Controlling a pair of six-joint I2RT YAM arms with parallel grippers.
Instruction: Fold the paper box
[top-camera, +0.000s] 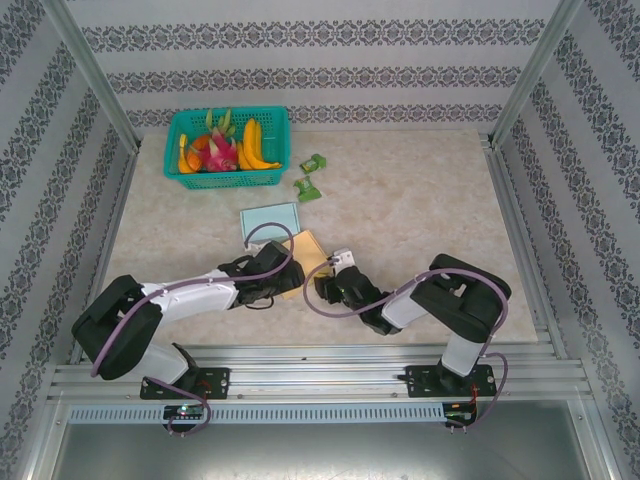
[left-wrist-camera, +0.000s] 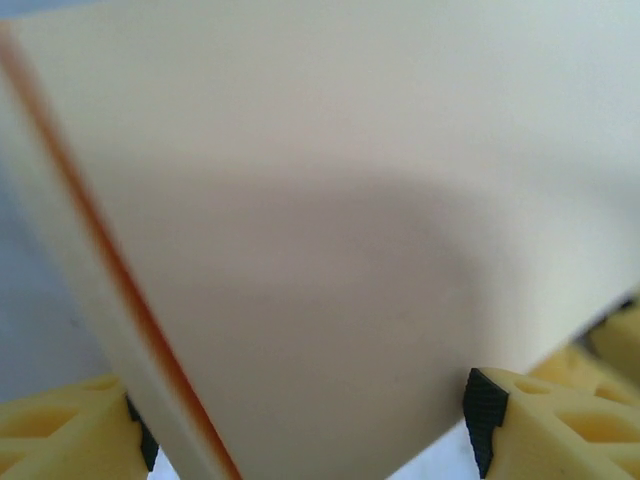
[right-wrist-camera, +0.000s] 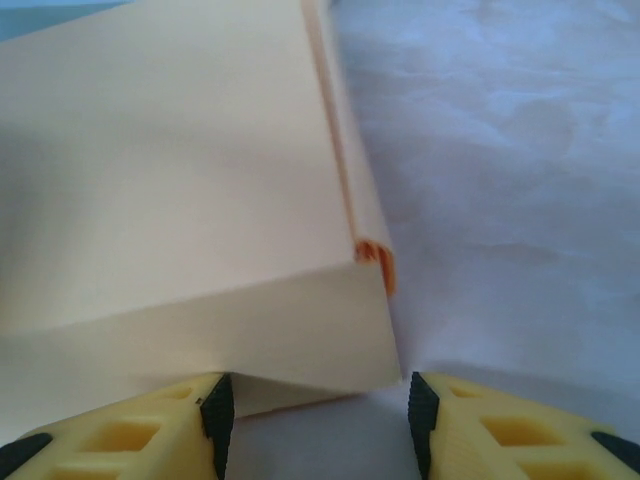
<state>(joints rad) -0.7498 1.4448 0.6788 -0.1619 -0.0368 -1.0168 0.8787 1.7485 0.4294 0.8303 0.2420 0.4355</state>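
Observation:
The cream paper box (top-camera: 308, 250) with orange edges lies at the middle of the table, near the front. My left gripper (top-camera: 283, 272) reaches in from the box's left. In the left wrist view the box (left-wrist-camera: 330, 200) spans the whole gap of that gripper (left-wrist-camera: 310, 430), both pads against it. My right gripper (top-camera: 325, 283) sits at the box's near right corner. In the right wrist view it (right-wrist-camera: 315, 420) stands open, the box's (right-wrist-camera: 170, 180) lower end panel just ahead, its right pad at the panel's edge.
A teal basket (top-camera: 271, 118) of fruit stands at the back left. A flat teal sheet (top-camera: 270, 220) lies just behind the box. Two green packets (top-camera: 314, 162) (top-camera: 307, 188) lie right of the basket. Metal frame rails border the table.

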